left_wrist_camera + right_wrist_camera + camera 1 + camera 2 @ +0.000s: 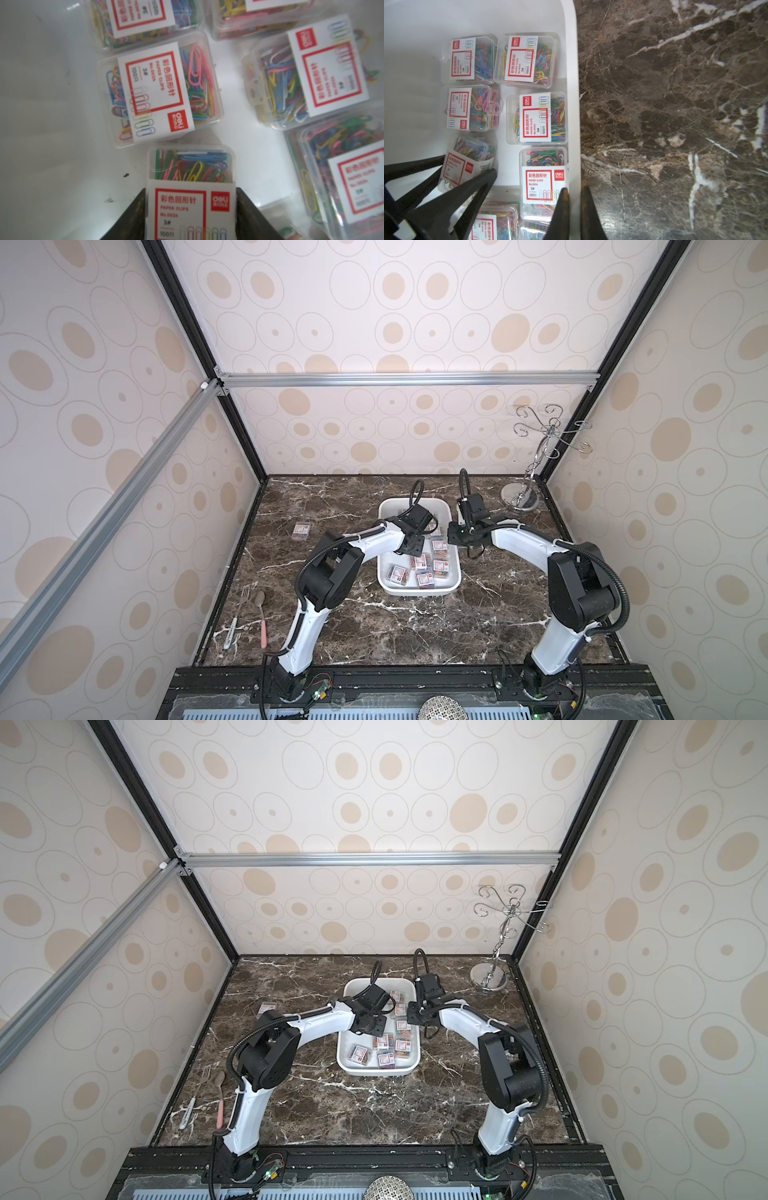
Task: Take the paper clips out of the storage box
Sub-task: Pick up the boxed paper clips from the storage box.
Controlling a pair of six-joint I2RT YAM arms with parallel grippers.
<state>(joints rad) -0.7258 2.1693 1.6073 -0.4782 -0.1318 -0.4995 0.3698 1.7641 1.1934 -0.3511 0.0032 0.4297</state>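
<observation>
Top view, left of frame: one box of paper clips (301, 530) sits out on the marble table (374, 626). Centre: storage box (419, 592) with the rest inside; left gripper (190, 199) clamps one of them, tilted. Right of it: right gripper (574, 188) pinched narrow on the storage box rim.

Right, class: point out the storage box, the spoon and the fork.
storage box (417, 591): in a top view, near rim.
spoon (259, 598): in a top view, bowl.
fork (246, 590): in a top view, tines.
</observation>
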